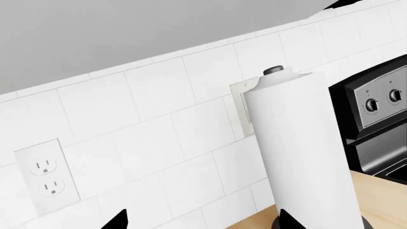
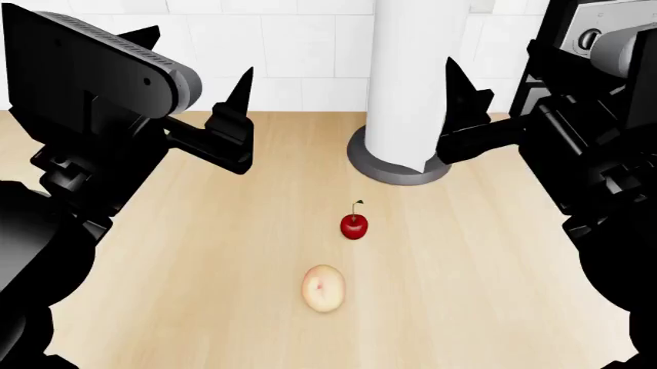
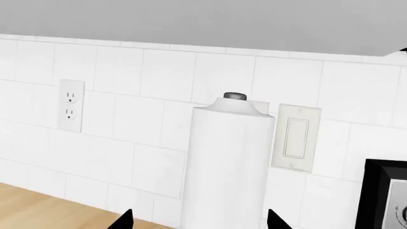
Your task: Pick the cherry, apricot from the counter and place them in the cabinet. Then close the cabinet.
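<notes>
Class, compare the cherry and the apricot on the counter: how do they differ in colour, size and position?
The cherry is glossy bright red with a thin stem; the apricot is pale beige-orange and stemless. The cherry is smaller and round, the apricot larger and oval. The cherry lies nearer the paper towel roll. Both rest untouched on the counter.

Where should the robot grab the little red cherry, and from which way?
Best guess: grip the cherry by its round red body, coming straight down from above. It sits alone on the counter, apart from the apricot and the paper towel roll, so there is room on each side for the fingers. The stem is too thin and points up toward the wall.
</notes>
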Available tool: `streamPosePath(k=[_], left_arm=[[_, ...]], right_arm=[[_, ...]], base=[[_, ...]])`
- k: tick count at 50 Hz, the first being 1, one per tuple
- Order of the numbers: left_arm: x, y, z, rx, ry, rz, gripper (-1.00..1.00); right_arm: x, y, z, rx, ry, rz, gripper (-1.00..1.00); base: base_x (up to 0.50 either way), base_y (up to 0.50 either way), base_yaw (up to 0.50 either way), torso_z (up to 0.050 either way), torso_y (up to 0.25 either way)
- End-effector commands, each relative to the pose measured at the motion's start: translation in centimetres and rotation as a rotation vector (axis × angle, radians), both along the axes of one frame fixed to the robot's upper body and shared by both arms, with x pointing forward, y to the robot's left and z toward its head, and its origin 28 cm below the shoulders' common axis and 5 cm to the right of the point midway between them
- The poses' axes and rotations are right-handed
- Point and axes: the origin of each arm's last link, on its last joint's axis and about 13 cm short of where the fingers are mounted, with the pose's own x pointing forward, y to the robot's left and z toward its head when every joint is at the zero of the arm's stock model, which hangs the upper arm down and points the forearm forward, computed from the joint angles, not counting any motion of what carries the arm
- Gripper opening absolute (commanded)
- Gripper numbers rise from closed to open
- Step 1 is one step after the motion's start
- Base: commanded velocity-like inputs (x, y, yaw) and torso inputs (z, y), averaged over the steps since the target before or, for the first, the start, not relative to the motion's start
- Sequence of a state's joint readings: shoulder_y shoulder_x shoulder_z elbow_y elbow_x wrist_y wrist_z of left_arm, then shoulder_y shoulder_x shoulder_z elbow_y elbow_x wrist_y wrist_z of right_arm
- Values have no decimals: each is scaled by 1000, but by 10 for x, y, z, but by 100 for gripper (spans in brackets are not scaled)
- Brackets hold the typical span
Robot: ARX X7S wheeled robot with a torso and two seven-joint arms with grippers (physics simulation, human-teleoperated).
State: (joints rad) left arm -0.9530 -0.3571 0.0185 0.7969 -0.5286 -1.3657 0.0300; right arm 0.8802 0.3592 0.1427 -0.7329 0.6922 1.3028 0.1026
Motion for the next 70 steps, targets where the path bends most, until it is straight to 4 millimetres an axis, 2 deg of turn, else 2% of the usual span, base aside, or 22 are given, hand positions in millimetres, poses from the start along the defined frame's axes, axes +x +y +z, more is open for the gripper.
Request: streamPosePath(k=[1, 26, 47, 56, 70], left_arm=[[-1, 0, -2, -3, 3, -3, 100], [-3, 3, -9, -7, 11, 11, 100], [2, 2, -14, -3, 6, 22, 100], [4, 2, -16, -4, 11, 21, 100], [5, 3, -20, -5, 19, 28, 100]], right_arm=[[0, 2, -8, -62, 73, 54, 100], [5, 10, -8, -234, 272, 245, 100], [23, 8, -8, -296, 421, 439, 100], [35, 2, -15, -280, 452, 477, 100], [31, 1, -25, -312, 489, 555, 100]], base=[[0, 0, 0, 0, 0], [0, 0, 0, 0, 0], [0, 0, 0, 0, 0], [0, 0, 0, 0, 0], [0, 0, 0, 0, 0]])
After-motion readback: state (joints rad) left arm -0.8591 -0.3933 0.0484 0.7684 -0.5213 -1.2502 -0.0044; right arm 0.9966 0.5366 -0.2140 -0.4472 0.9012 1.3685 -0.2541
